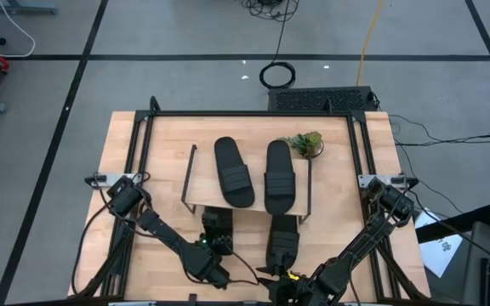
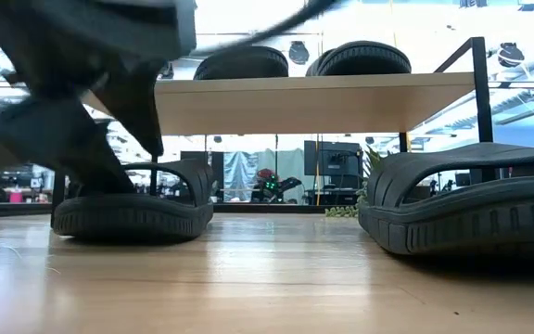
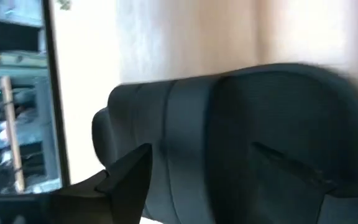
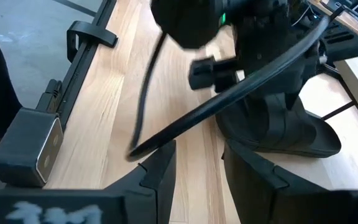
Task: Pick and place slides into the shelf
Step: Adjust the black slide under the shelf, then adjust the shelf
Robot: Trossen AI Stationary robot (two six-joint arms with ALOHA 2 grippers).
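Already 2 slides (image 1: pixel 257 174) atop shelf (image 1: pixel 191 176)

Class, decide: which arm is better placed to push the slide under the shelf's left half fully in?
Left. Its gripper, fingers spread, sits right at that black ribbed slide under the wooden-topped wire shelf; the right gripper is by the other.

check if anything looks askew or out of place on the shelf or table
Mostly tidy. On the shelf top, the left slide lies angled while its neighbour lies straight. A small green plant sits at the shelf's far right corner. Two more slides are still on the table.
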